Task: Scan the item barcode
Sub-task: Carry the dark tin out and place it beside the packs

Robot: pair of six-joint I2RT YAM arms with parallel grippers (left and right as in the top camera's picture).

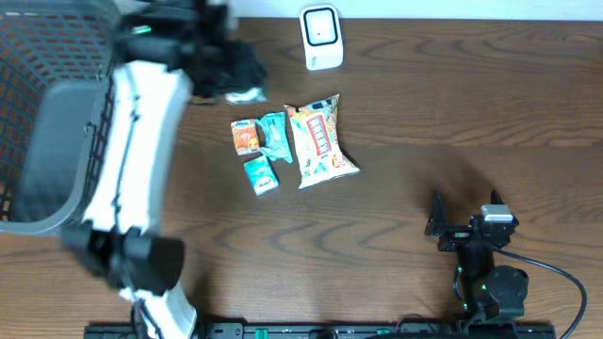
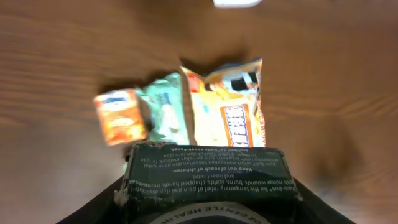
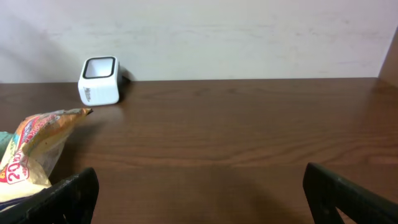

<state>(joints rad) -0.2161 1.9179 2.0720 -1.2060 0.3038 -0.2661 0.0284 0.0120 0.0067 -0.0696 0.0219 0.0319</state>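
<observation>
Brown wooden desk, white scanner at far edge: small dark cardboard box, judged light, stiff yet crushable, best held by its narrow sides, clamped in left gripper above snack packets; right gripper spread wide, empty.

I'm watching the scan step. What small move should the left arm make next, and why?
Probably swing the left gripper toward the white scanner. It holds the dark green box above the snack packets, while the scanner stands apart near the table's back edge with nothing in front of it yet.
</observation>
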